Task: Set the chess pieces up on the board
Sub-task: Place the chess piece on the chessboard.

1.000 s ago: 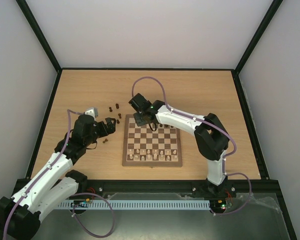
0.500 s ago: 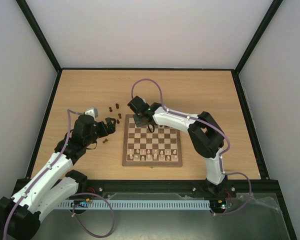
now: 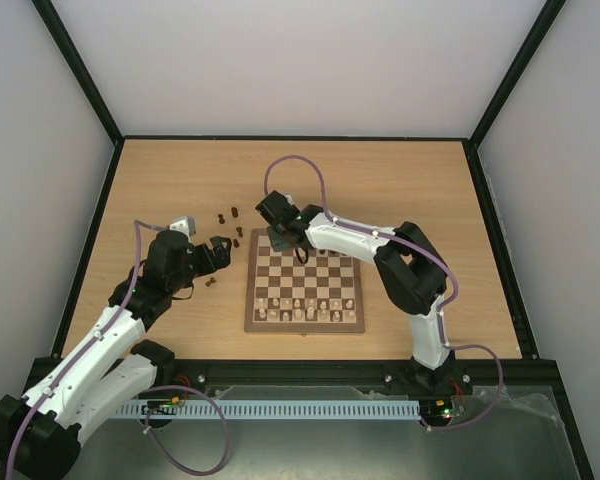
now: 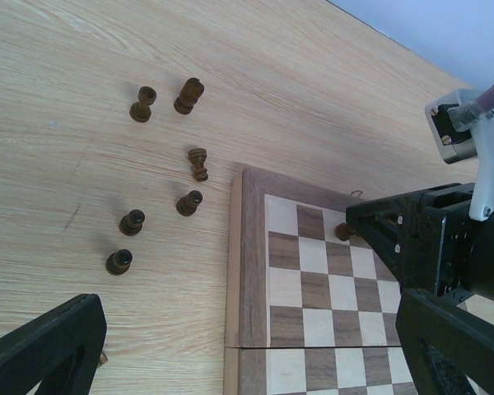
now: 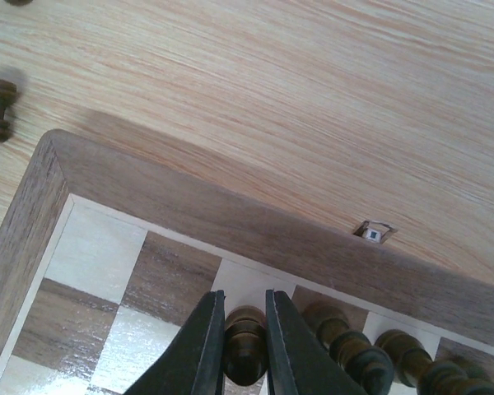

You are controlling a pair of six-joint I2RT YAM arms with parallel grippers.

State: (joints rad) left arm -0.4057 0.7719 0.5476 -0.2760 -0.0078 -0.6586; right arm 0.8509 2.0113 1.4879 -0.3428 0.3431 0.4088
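Right gripper closed narrow on a dark chess piece over the far rank of the board, near its far-left corner; left gripper spread wide, holding nothing.
Held piece's base is partly hidden behind its head in the right wrist view, so contact with the square cannot be told; at least three more dark pieces just beside it on the same rank, some cropped; in the top view the gripper hides them all; seven loose dark pieces upright or tilted on the tabletop left of the board, apart from each other; pale pieces on the two near ranks, types too small to tell; right arm reaches across the board with the wrist turned down; left arm is bent, its wrist low over the table just left of the board, fingers cropped in its own view.
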